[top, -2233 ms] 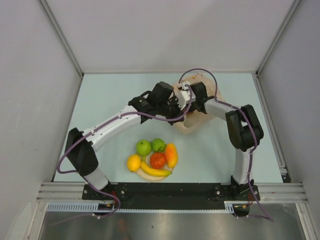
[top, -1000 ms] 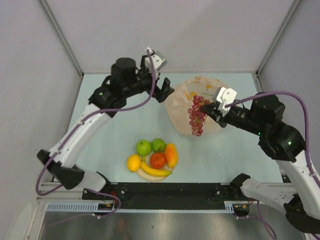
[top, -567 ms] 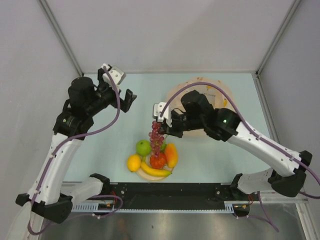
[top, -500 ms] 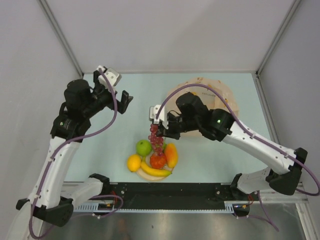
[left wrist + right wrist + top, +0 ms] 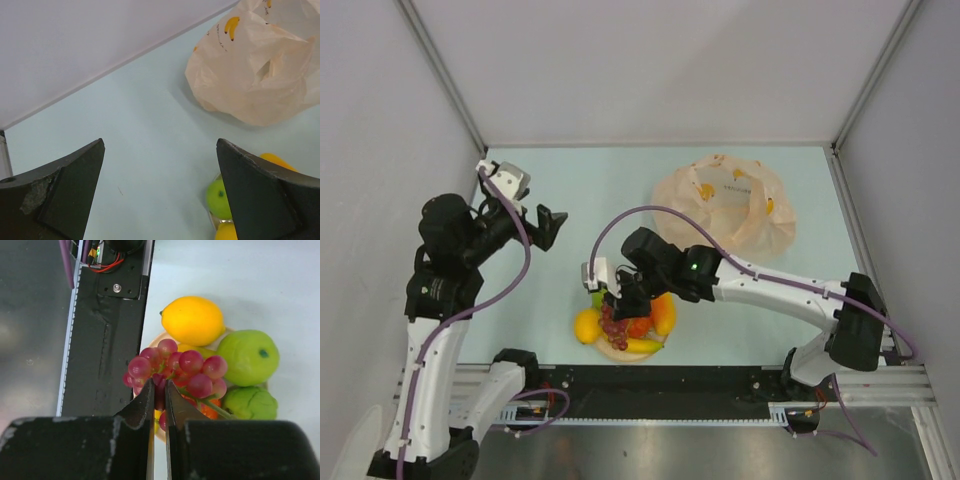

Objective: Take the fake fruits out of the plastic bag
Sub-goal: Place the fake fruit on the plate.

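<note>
Grape bunch clenched in right pincer, clear only from wrist; left pincer released

Open table lay between my left gripper and the bag; the fruit-piled plate obstructed the near side.

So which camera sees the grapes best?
The right wrist view. There the grape bunch fills the middle, big and sharp, pinched by the right gripper. The top external view shows it only small and partly hidden under that gripper. The left wrist view does not show it at all.
</note>
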